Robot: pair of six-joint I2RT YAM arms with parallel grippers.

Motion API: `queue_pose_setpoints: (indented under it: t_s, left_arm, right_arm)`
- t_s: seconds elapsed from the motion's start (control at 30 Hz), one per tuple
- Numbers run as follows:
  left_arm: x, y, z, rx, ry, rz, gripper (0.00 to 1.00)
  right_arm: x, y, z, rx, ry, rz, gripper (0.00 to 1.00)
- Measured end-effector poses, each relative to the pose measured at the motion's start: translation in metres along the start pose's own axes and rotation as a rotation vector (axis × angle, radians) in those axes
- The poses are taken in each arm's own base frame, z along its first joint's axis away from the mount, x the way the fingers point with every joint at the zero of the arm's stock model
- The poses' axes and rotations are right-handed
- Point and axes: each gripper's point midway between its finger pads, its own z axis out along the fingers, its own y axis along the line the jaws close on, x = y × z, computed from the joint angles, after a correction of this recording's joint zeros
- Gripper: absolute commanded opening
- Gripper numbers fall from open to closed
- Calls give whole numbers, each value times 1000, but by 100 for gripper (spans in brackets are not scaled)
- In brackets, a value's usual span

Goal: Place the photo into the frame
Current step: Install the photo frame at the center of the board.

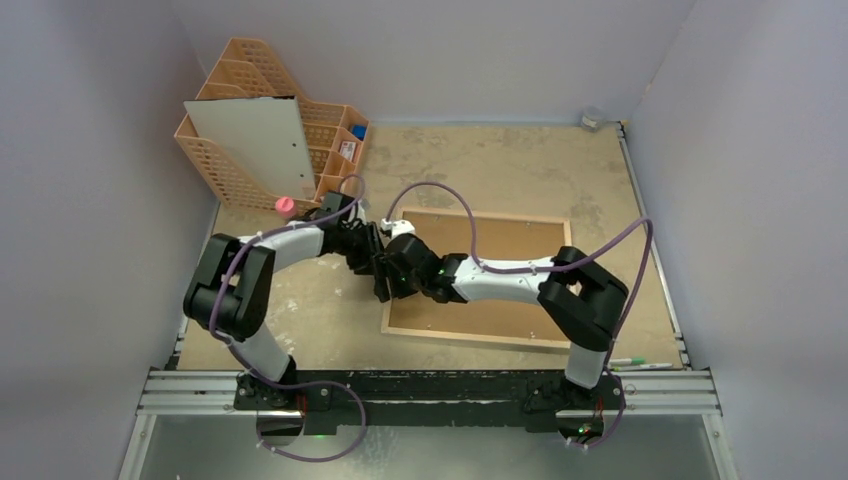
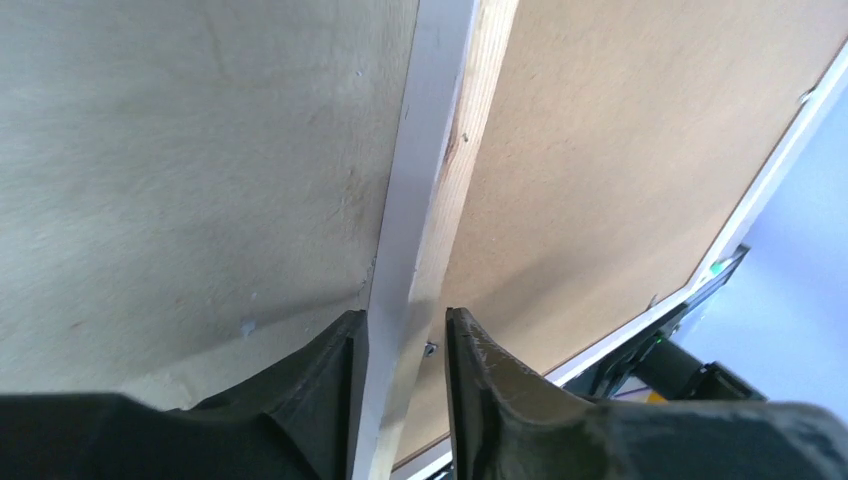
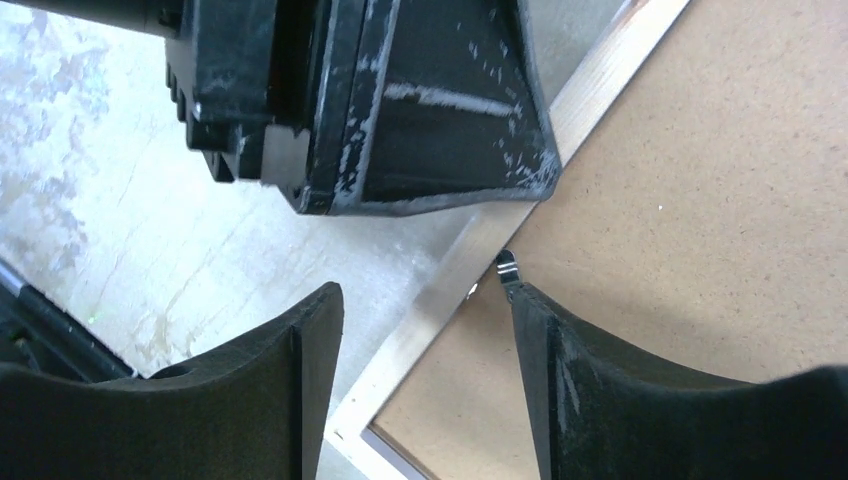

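Note:
The frame (image 1: 475, 338) lies face down on the table, with a brown fibreboard sheet (image 1: 490, 318) set in its back. My left gripper (image 1: 368, 248) straddles the frame's left rail (image 2: 420, 200); the left finger touches it and a thin gap shows at the right finger. My right gripper (image 1: 385, 280) is open over the same rail (image 3: 440, 290) near the frame's near-left corner. Its right fingertip (image 3: 520, 300) touches a small metal tab (image 3: 506, 266). No printed photo shows. A white sheet (image 1: 255, 140) leans on the organiser; I cannot tell whether it is the photo's reverse.
A peach lattice file organiser (image 1: 215, 165) stands at the back left, with a pink object (image 1: 285, 207) in front of it. Pens (image 1: 632, 364) lie at the near right edge. A small round object (image 1: 593, 118) sits in the back right corner. Walls enclose three sides.

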Motion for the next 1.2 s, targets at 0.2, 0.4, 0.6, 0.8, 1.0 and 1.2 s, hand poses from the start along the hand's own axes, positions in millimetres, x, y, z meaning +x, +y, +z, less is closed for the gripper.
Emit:
queue_pose_setpoints:
  t_s: [0.2, 0.4, 0.6, 0.8, 1.0, 1.2]
  left_arm:
    - [-31, -7, -34, 2, -137, -2, 51]
    - [-53, 0, -65, -64, -273, -14, 49]
    - [-46, 40, -78, -152, -319, -112, 49]
    - [-26, 58, -74, -178, -286, -144, 47]
    - [-17, 61, -69, -172, -259, -151, 47]
    - [-18, 58, -69, -154, -257, -146, 47]
  right_arm:
    - [-13, 10, 3, 142, -26, -29, 69]
    - [1, -11, 14, 303, 27, -51, 69]
    - [-2, -16, 19, 359, 34, -67, 63]
    - [-1, -16, 21, 372, 55, -89, 50]
    - [-2, -15, 22, 376, 65, -97, 36]
    - [-2, -14, 24, 387, 77, -93, 19]
